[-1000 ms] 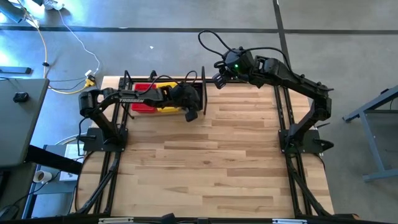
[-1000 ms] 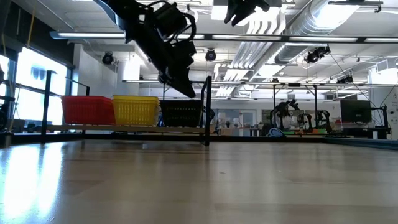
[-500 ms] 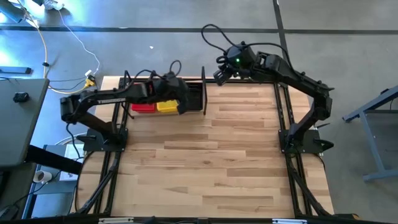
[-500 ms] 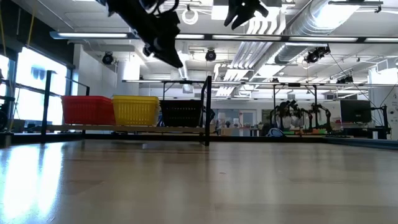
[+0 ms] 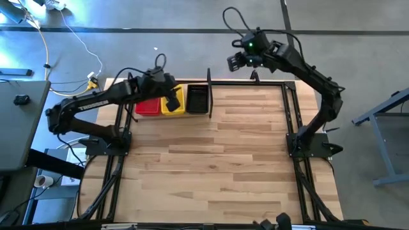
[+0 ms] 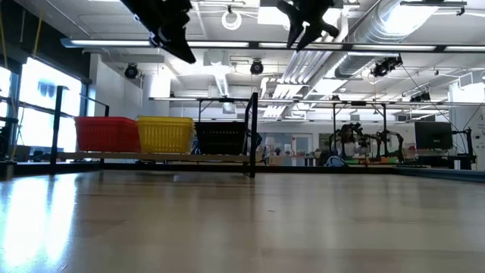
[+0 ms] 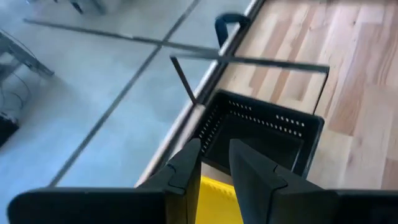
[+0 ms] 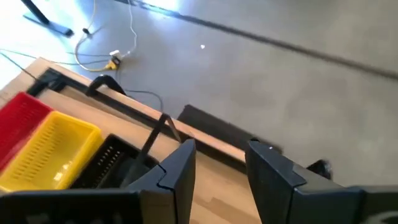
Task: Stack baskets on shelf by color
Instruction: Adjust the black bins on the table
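Red baskets (image 6: 106, 133), yellow baskets (image 6: 164, 134) and black baskets (image 6: 220, 138) stand side by side on the shelf (image 6: 151, 156) at the table's far left; how many are nested in each, I cannot tell. The same three colours show from above as red (image 5: 148, 107), yellow (image 5: 172, 105) and black (image 5: 197, 99). My left gripper (image 5: 171, 101) hangs high above the yellow one, nearly shut and empty (image 7: 214, 168). My right gripper (image 5: 235, 62) hovers high beyond the table's far edge, open and empty (image 8: 217, 168).
The shelf's black end post (image 5: 209, 92) stands upright just right of the black baskets. The wooden tabletop (image 5: 217, 160) stretches bare from the shelf toward the near edge. Cables (image 5: 70, 38) lie on the floor beyond the far left corner.
My left gripper has risen and drawn back toward the table's left, from over the black baskets to above the yellow ones. My right gripper has swung away toward the right, out past the far edge, rolling a little. The baskets have stayed in place.
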